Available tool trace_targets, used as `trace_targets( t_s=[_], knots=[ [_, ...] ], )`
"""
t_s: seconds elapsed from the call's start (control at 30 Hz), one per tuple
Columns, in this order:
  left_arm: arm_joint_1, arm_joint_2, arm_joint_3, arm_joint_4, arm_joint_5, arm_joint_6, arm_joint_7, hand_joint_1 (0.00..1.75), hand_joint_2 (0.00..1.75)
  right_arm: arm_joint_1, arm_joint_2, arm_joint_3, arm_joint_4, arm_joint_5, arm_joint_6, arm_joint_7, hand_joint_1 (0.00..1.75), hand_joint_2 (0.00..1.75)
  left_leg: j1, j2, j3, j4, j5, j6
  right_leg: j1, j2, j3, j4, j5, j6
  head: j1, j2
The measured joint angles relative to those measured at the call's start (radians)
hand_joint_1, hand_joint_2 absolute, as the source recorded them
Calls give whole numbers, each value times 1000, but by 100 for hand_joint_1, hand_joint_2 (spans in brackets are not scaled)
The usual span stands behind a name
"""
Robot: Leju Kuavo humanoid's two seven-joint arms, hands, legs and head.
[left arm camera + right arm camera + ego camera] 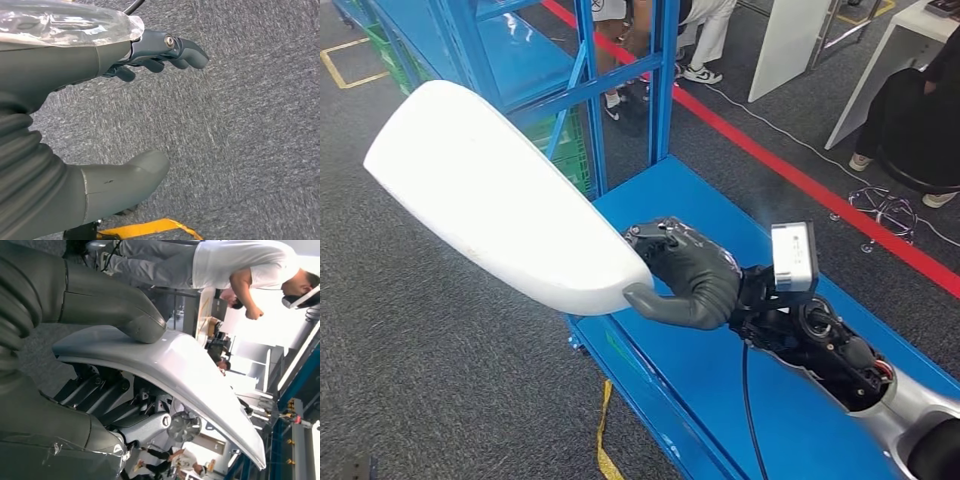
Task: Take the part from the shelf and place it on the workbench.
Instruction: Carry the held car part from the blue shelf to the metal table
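The robot's right hand [690, 275] grips one end of a long, smooth white part [497, 195], thumb on one face and fingers on the other. The part juts out over grey carpet [410, 360], beside a blue shelf [712, 370]. The left hand [113, 115] hangs above carpet, fingers apart, holding nothing.

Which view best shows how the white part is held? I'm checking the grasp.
The right wrist view: the thumb presses on one face of the white part, fingers under it. The head view shows the right robot hand at the part's narrow end. The left wrist view shows carpet.
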Motion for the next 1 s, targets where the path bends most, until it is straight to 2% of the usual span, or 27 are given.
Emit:
trace_targets(
  t_s=[0.17,0.43,0.67,1.0],
  knots=[
    [-1,-4,0,0,11,-8,-10,0,175,1,16,7,16,0,12,-12,175,175,0,0,0,0,0,0,0,0,0,0,0,0,0,0],
    [-2,-15,12,0,52,-71,-51,0,175,0,66,23,68,21,45,-43,175,175,0,0,0,0,0,0,0,0,0,0,0,0,0,0],
    [-3,-26,25,0,64,-29,-74,0,175,-2,90,27,95,21,40,-35,175,175,0,0,0,0,0,0,0,0,0,0,0,0,0,0],
    [-2,-34,30,0,67,-24,-77,0,175,-2,103,31,117,21,39,-33,175,175,0,0,0,0,0,0,0,0,0,0,0,0,0,0]
  ],
)
